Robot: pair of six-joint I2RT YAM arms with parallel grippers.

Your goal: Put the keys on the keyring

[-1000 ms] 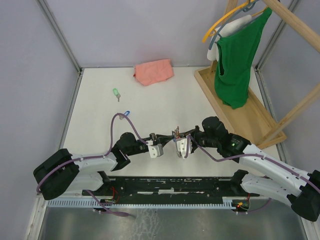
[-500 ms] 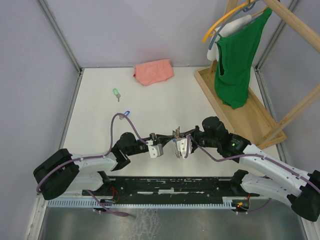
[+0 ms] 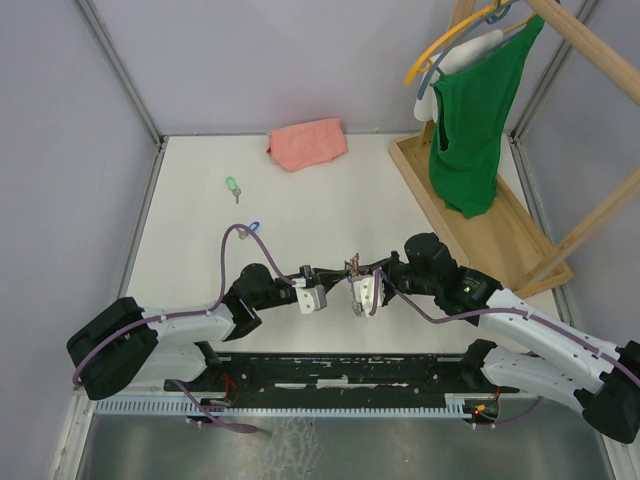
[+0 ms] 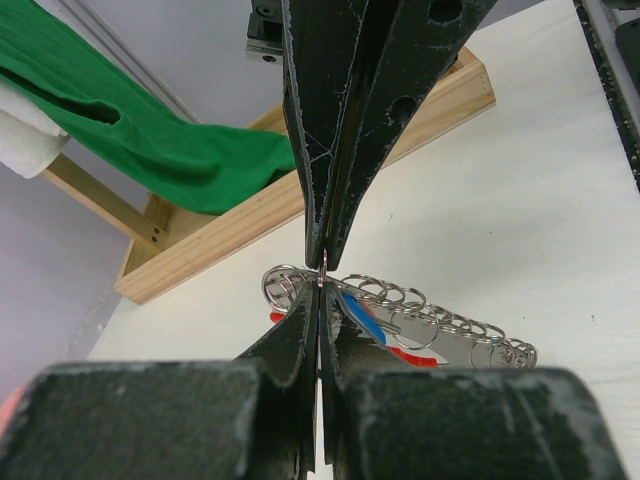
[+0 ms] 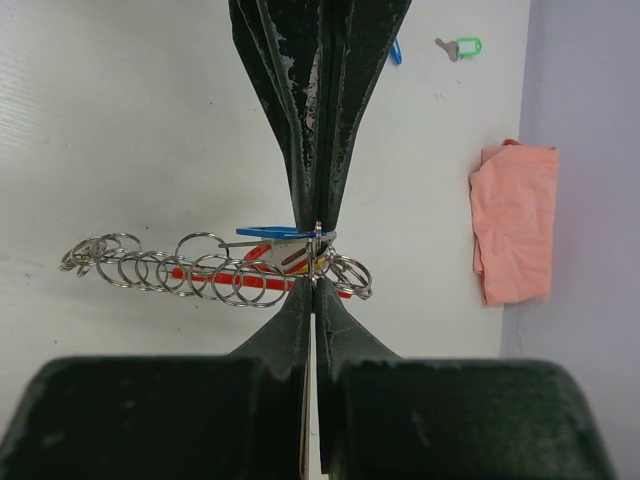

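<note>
a: starting with left gripper: clamped tight, no gap, nipping a thin wire loop of the keyring right at the tips.
b: agreed. right gripper likewise pressed together on a wire loop of the same bunch. facing each other high over the table, near its front edge, close together.
a: noting the keyring as a long chain of silver split rings, stretching sideways under both sets of tips. hanging well above the table.
b: also seeing a red strip and a blue flat piece tangled among the rings. cannot tell whether key or tag.
a: marking as unclear. now the keys: green key lying loose on the table, far left side, well apart from both grippers.
b: blue key lying nearer, just beside the loop of the left arm's purple cable, also loose on the table.
a: background quickly: pink cloth crumpled at the back edge, wooden rack on the right, green garment hanging from a yellow hanger over it.
</note>
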